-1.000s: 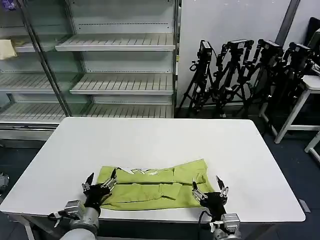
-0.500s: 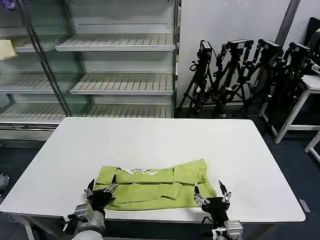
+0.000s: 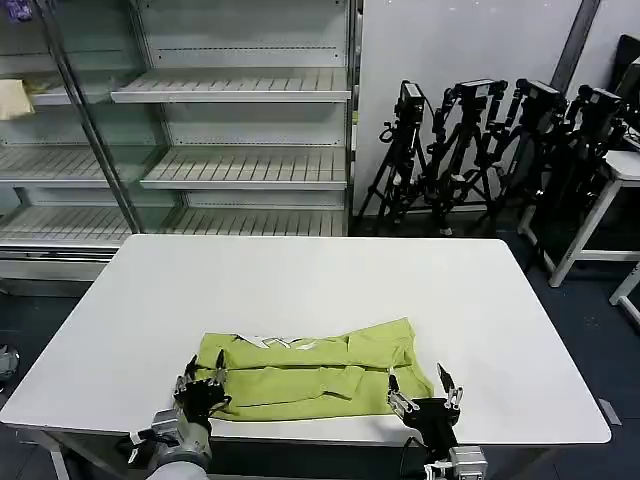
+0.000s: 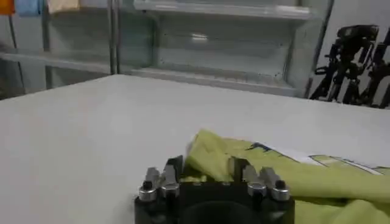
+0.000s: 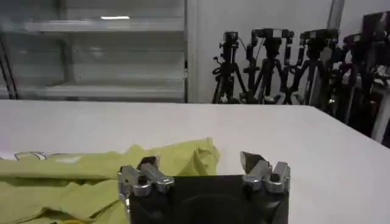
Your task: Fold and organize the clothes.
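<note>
The clothes are one lime yellow-green shirt, folded into a wide band near the table's front edge, with a white print at its far edge. My left gripper is at the shirt's left edge. In the left wrist view the gripper has its fingers drawn in, with shirt fabric pinched between them. My right gripper stands open at the right front corner. In the right wrist view the gripper has one finger by the shirt's edge and the other over bare table.
The white table stretches away behind the shirt. Glass-fronted shelves stand at the back, with a small pale cloth on a left shelf. Black tripods and another white table stand at the back right.
The left gripper has come down toward the table. The left gripper's fingers have narrowed onto the shirt's left edge. The right gripper stays open.
</note>
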Tool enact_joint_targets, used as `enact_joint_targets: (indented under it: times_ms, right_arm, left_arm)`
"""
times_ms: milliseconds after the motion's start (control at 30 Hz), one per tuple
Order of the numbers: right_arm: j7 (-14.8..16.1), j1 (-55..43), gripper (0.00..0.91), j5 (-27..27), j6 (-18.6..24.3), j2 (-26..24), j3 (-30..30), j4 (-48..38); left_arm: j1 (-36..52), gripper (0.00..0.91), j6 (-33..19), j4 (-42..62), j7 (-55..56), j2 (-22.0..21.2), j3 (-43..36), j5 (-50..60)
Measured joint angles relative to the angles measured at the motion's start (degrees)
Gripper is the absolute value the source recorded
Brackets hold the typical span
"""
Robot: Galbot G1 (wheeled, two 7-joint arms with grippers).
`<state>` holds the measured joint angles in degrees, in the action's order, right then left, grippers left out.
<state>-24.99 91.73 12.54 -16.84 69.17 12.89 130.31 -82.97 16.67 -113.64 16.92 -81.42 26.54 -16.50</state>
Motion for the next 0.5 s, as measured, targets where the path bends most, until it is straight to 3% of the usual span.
enact_joint_targets:
  times_ms: [500]
  right_arm:
    - [-0.15,0.75,0.907,-0.12,0.17,0.24,0.18,0.63]
  left_arm:
    - [-0.32,0.03,0.44,-1.43,-0.01,0.71,1.22,-4.91]
